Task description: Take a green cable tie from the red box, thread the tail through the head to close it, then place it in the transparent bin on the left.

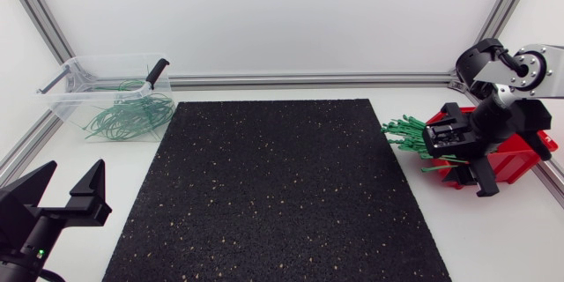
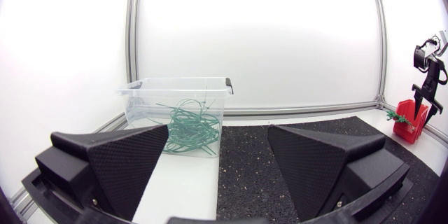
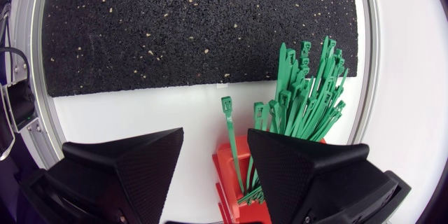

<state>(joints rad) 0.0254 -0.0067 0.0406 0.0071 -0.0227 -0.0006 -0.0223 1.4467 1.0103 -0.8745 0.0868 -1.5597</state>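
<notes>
Though hidden overhead, green tie (image 3: 229,129) stands between wide right fingers (image 3: 133,171); left fingers (image 2: 119,161) also wide.

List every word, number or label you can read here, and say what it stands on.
None readable. No print shows on the red box, the transparent bin, the green cable ties, the black mat, the left claw or the right claw.

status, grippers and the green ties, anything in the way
Left gripper open, facing clear plastic bin of looped green ties. Right gripper open over red plastic box, straight green cable ties inside, none gripped. Only black speckled mat between box and bin.
</notes>
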